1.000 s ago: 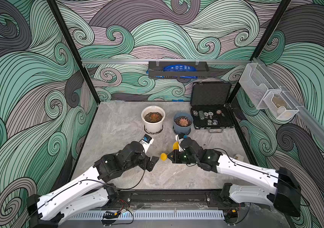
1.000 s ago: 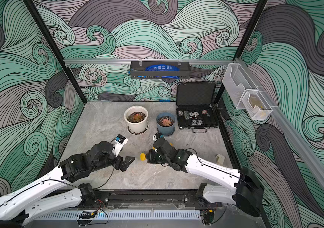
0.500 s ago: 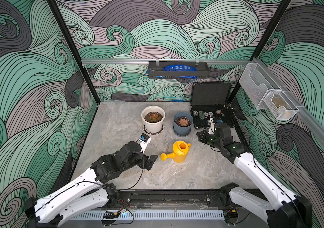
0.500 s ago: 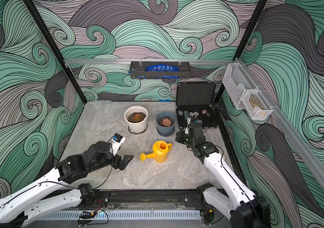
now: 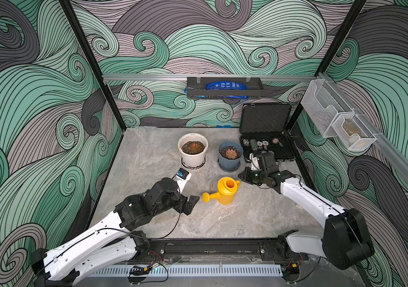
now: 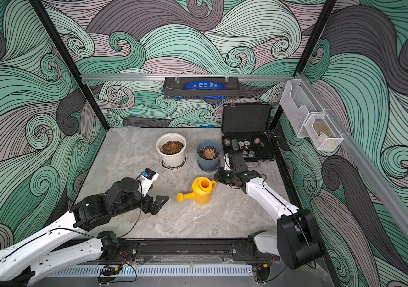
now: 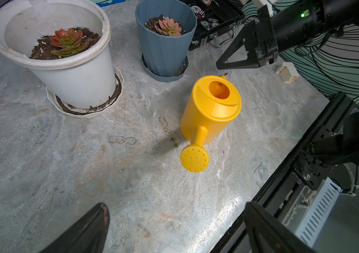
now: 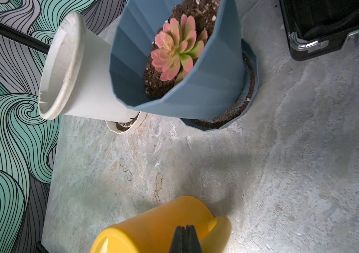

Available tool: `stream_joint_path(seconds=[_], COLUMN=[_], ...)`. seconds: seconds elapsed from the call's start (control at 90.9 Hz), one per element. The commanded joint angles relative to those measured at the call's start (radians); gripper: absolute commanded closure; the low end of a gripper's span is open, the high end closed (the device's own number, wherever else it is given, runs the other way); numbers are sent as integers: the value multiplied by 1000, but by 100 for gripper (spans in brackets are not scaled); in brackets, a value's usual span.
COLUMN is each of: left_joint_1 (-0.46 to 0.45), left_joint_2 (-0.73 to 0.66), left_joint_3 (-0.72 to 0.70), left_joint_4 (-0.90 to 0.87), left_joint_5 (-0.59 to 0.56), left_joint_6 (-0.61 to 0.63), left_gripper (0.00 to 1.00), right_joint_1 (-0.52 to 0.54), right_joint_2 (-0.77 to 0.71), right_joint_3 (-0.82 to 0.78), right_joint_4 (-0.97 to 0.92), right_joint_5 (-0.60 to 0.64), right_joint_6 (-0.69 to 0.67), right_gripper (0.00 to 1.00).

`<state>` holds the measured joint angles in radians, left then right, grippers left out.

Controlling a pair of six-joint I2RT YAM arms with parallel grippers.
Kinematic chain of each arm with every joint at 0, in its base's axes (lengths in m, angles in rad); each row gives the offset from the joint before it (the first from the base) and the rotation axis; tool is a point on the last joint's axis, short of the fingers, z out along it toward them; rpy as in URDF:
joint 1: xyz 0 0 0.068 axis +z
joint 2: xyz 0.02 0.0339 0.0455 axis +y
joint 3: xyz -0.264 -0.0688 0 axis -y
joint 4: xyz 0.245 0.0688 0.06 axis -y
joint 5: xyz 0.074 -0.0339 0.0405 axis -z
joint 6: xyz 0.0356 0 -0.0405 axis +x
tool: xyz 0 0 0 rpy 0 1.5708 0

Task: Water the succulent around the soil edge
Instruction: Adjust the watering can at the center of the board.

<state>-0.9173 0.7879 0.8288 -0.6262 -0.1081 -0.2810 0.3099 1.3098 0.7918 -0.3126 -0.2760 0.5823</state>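
Note:
The succulent (image 5: 193,147) (image 7: 68,42) is a red-orange rosette in a tall white pot (image 5: 193,160) at the back of the table. A ring of dark soil edge (image 7: 39,50) surrounds it. A yellow watering can (image 5: 227,190) (image 6: 203,190) (image 8: 152,225) stands upright in front of the pots, spout toward my left gripper. That left gripper (image 5: 191,204) (image 7: 177,208) is open and empty, a short way from the spout. My right gripper (image 5: 241,175) (image 8: 185,230) is shut on nothing, its tips just beside the can's handle (image 8: 220,227).
A blue-grey pot (image 5: 230,161) with a pinkish rosette stands right of the white pot. An open black case (image 5: 265,116) of poker chips sits at the back right. A small white block (image 7: 286,72) lies near the right wall. The black front rail (image 5: 210,244) bounds the table.
A second ago my right gripper was over the can. It pulled back toward the case and has now come close to the handle again. Left arm and can are about where they were.

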Motion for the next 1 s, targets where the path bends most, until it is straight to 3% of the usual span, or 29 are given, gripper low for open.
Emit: stream_joint_path(seconds=[0.0, 0.363, 0.704, 0.957, 0.99], left_joint_1=[6, 6, 6, 6, 6], left_joint_2=[-6, -12, -21, -29, -29], left_joint_3=[6, 6, 5, 5, 4], left_joint_4=[16, 14, 13, 13, 13], left_joint_5=[19, 22, 14, 9, 9], left_joint_6=[-4, -3, -2, -3, -3], left_gripper=[1, 1, 1, 1, 1], right_joint_1=[2, 24, 63, 165, 166], right_joint_2=[5, 14, -83, -189, -204], right_joint_3=[-11, -40, -126, -159, -156], right_joint_4=[55, 31, 0, -58, -78], right_joint_5=[-44, -43, -39, 27, 52], right_joint_6=[-25, -41, 5, 51, 54], right_gripper=[100, 100, 100, 100, 95])
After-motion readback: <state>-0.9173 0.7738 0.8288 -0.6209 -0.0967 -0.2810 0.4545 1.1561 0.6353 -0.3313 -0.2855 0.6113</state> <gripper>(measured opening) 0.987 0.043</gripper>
